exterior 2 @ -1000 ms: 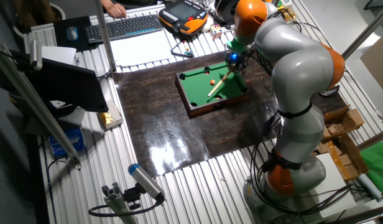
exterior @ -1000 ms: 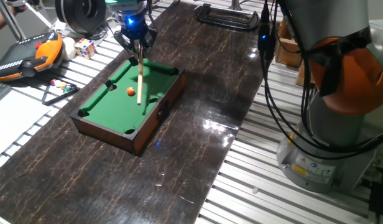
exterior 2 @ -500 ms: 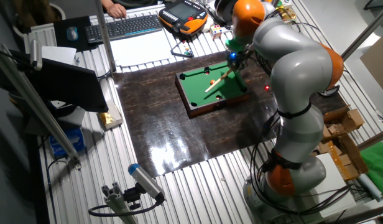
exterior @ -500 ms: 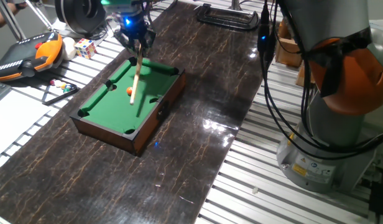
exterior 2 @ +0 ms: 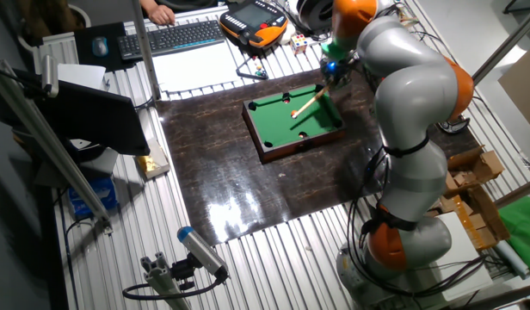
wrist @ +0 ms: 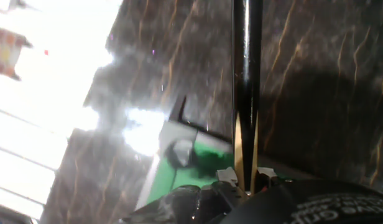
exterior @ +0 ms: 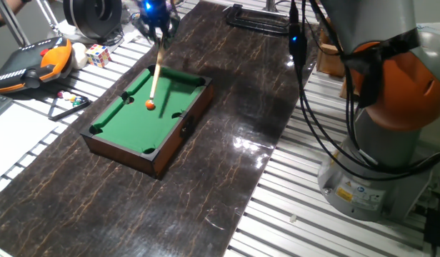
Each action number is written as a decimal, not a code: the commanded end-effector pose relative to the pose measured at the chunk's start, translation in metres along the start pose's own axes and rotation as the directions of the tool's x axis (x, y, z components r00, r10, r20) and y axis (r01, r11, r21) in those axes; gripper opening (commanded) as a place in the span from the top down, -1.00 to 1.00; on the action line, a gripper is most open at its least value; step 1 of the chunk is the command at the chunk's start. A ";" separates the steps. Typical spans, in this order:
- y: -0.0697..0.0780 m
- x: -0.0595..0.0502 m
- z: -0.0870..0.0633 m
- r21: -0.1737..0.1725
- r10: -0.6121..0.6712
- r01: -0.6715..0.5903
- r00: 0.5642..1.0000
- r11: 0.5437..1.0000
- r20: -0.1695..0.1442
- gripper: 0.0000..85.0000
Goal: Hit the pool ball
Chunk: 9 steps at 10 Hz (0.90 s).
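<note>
The pool ball (exterior: 149, 104) is a tiny orange sphere on the green felt of the miniature pool table (exterior: 124, 116). My gripper (exterior: 158, 30) hangs above the table's far end, shut on a wooden cue stick (exterior: 155, 71). The cue slants down and its tip sits right at the ball. In the other fixed view the gripper (exterior 2: 328, 79) holds the cue (exterior 2: 307, 101) over the pool table (exterior 2: 278, 129), with the ball (exterior 2: 293, 113) at its tip. The hand view shows the cue (wrist: 247, 93) running up from my gripper (wrist: 246, 182), with a corner pocket (wrist: 179, 153) to its left.
A multicoloured puzzle cube (exterior: 98, 55), an orange and black teach pendant (exterior: 28, 63) and a triangle rack (exterior: 66, 106) lie left of the pool table. A black clamp (exterior: 259, 19) lies at the far end of the dark mat. The robot base (exterior: 381, 150) stands at the right.
My gripper has moved up and away toward the table's far end, drawing the cue back. Its tip, earlier past the ball on its right, is now at the ball. The ball stays put.
</note>
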<state>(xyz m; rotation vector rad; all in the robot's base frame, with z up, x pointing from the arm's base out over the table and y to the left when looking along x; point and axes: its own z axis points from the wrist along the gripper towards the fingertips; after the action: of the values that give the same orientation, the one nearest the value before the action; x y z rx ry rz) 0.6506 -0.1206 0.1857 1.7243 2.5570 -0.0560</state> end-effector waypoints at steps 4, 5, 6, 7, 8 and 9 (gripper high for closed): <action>-0.003 -0.032 -0.001 -0.033 0.042 -0.040 0.997 0.999 0.066 0.98; 0.000 -0.033 0.002 -0.045 0.049 -0.044 0.994 0.998 0.099 0.98; 0.002 -0.034 0.004 -0.052 0.051 -0.045 0.992 0.998 0.116 0.98; 0.003 -0.036 0.005 -0.057 0.053 -0.046 0.990 0.997 0.130 0.98; 0.004 -0.038 0.006 -0.054 0.043 -0.036 0.989 0.998 0.141 0.98; 0.004 -0.041 0.005 -0.053 0.036 -0.028 0.989 0.998 0.145 0.98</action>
<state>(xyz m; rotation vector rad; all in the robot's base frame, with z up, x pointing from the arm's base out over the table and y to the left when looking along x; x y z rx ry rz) 0.6695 -0.1577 0.1833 1.6765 2.4069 -0.1101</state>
